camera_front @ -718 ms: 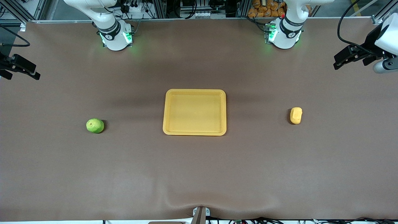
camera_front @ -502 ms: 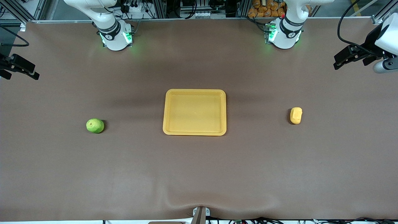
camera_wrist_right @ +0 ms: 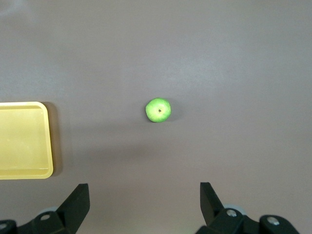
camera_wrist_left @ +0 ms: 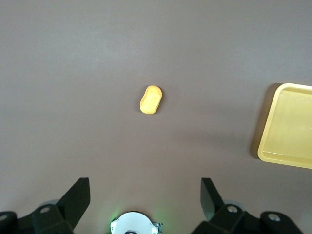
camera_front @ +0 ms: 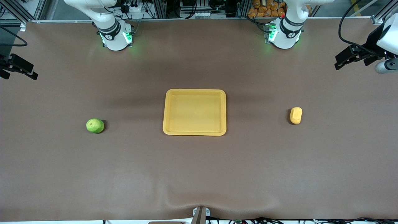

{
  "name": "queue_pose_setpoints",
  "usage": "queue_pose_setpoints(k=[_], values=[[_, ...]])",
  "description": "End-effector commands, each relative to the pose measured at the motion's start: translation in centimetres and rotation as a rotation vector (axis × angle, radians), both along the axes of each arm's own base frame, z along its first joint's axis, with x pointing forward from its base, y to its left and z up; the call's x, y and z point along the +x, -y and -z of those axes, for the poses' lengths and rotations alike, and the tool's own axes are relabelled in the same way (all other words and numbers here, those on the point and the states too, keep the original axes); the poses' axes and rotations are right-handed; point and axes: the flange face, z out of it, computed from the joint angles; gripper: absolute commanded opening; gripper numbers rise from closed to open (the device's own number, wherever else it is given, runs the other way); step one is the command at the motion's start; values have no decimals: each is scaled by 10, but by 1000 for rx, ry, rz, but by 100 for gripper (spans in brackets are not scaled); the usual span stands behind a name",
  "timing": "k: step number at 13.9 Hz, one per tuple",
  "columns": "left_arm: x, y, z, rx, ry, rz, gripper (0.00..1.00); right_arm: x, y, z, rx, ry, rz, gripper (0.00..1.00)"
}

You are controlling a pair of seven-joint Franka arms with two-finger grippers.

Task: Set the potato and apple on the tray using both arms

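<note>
A matte brown surface (camera_front: 199, 174) fills nearly the whole front view, lit evenly from above, with a slight wrinkle in the covering at its near edge. Along the top edge runs an aluminium frame (camera_front: 189, 19) backed by tangled black cables (camera_front: 133, 6) and a heap of orange packets (camera_front: 264, 7). Green light glows on the covering there.

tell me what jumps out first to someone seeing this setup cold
The yellow tray in the middle of the brown table catches the eye first. The green apple lies toward the right arm's end, the potato toward the left arm's end. The left gripper and right gripper hang open, high above them.
</note>
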Motion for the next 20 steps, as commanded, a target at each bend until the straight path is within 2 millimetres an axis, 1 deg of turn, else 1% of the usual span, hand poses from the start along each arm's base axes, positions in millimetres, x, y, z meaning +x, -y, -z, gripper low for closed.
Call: queue_pose_setpoints(k=[1, 3, 6, 9, 13, 14, 16, 18, 20], values=[[11, 2, 21, -20, -40, 18, 100, 2, 4, -4, -9, -4, 5, 100], [18, 6, 48, -22, -82, 19, 100, 2, 4, -3, -7, -6, 4, 100], [25, 8, 94, -21, -86, 26, 100, 2, 4, -4, -7, -6, 1, 100], [24, 6, 162, -18, -58, 34, 100, 2, 5, -4, -7, -6, 3, 100], [20, 10, 232, -18, -8, 58, 100, 2, 4, -2, -7, -10, 1, 100], [17, 10, 255, -23, 9, 64, 100, 2, 4, -3, -7, -9, 1, 100], [18, 12, 297, -25, 20, 76, 100, 2, 4, -3, -7, -9, 0, 100], [23, 14, 328, -24, 22, 89, 100, 2, 5, -4, -7, -7, 1, 100], [27, 13, 352, 24, 16, 137, 100, 2, 5, -4, -7, -7, 1, 100]])
